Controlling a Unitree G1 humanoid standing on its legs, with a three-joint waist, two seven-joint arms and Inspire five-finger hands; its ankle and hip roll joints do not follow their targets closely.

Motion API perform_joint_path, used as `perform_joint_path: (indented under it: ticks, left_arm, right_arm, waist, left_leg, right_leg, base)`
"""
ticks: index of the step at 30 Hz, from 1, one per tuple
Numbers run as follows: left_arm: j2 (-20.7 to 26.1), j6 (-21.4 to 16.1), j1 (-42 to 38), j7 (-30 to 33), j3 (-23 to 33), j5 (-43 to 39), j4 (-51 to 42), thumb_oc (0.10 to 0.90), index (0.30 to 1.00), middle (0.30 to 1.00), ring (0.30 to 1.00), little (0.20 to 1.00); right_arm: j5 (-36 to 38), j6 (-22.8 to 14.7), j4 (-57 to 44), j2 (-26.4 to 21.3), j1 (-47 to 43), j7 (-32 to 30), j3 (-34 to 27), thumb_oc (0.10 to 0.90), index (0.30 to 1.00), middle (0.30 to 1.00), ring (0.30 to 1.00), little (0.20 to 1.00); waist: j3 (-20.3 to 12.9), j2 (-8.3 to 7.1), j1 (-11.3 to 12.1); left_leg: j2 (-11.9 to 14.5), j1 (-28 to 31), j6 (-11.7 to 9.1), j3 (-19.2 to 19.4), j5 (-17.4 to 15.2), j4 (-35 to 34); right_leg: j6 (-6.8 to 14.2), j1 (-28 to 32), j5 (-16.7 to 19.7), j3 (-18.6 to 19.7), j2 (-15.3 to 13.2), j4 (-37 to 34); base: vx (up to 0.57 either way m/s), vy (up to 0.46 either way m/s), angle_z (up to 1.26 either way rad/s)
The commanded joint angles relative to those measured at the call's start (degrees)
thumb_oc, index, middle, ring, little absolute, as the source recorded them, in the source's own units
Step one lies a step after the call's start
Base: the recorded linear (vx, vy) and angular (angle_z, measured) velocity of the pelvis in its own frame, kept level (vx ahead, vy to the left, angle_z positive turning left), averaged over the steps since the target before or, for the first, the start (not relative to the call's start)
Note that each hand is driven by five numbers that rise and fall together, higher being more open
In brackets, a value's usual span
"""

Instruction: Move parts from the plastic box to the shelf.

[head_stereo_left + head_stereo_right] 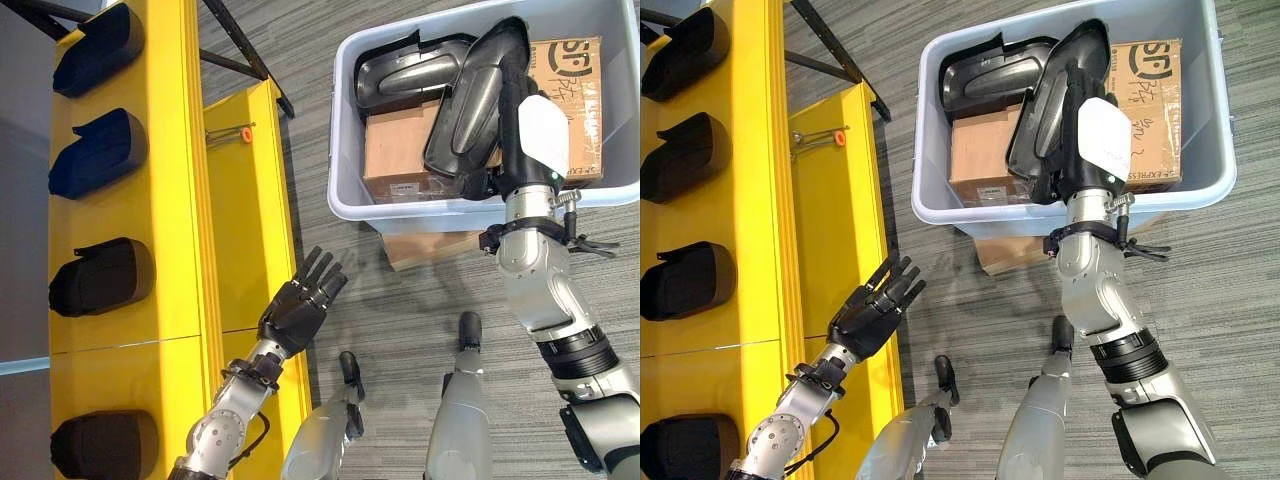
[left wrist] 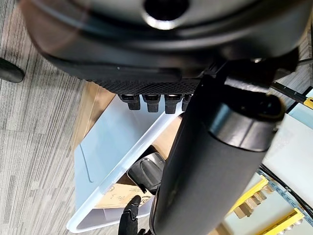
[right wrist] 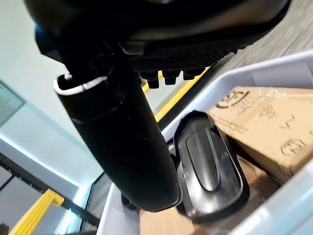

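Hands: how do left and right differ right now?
The left hand hangs over the floor beside the yellow shelf, while the right hand is up at the plastic box. The left hand is open with spread fingers and holds nothing, while the right hand is against a black part standing tilted in the box. Its grip is hidden. Both are dark hands on silver-grey arms.

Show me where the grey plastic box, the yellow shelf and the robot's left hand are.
plastic box (image 1: 350,205), left eye view, on its near rim corner.
yellow shelf (image 1: 170,200), left eye view, on its bare top face.
left hand (image 1: 295,305), left eye view, on its palm.
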Motion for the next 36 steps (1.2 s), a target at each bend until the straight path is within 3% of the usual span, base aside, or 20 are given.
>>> perform_joint_path:
  ticks: [1, 19, 30, 36]
  left_arm:
    - [-0.05, -2.23, 0.72, -2.95, 0.15, -1.03, -9.27, 0.900, 1.000, 1.000, 1.000, 1.000]
    - [0.13, -2.26, 0.52, -2.20, -0.66, -1.22, -10.07, 0.900, 1.000, 1.000, 1.000, 1.000]
    - [0.14, -2.71, 0.23, -1.81, -1.29, -0.92, -10.20, 0.900, 1.000, 1.000, 1.000, 1.000]
    - [-0.03, -3.45, 0.02, -1.29, -2.05, -1.01, -10.12, 0.900, 1.000, 1.000, 1.000, 1.000]
  right_arm:
    - [-6.40, -2.13, -5.14, -2.84, -11.05, -0.94, 0.89, 0.900, 1.000, 1.000, 1.000, 1.000]
    - [-9.27, 1.58, -2.94, -1.99, -14.38, -0.78, 4.86, 0.900, 1.000, 1.000, 1.000, 1.000]
    - [-10.06, 0.94, -1.85, -2.57, -15.72, -3.20, 5.12, 0.900, 1.000, 1.000, 1.000, 1.000]
    - [-6.97, 0.41, -1.37, -2.63, -17.17, -6.28, 5.11, 0.900, 1.000, 1.000, 1.000, 1.000]
  waist:
    - [2.27, 4.20, 0.70]
    - [2.28, 5.64, 1.94]
    - [2.28, 5.99, 2.27]
    - [2.28, 6.47, 2.32]
  left_leg:
    - [-2.44, -3.17, 3.29, 0.04, -3.72, 4.20]
    - [-2.97, -8.70, 3.16, 0.91, -2.95, 5.14]
    - [-3.09, -10.71, 3.12, 1.15, -3.15, 6.31]
    - [-3.24, -12.28, 3.13, 1.62, -3.31, 7.37]
  right_leg:
    - [-4.22, -0.54, -14.05, -1.80, 3.32, 11.30]
    - [-4.03, -7.61, -14.46, -1.82, 2.38, 14.78]
    - [-3.99, -9.85, -14.58, -1.58, 2.21, 15.89]
    - [-4.24, -11.71, -14.86, -1.05, 2.34, 16.96]
  base:
    - [0.00, 0.000, 0.00]
    - [0.00, 0.006, 0.01]
    - [0.00, 0.000, 0.00]
    - [0.01, 0.012, -0.02]
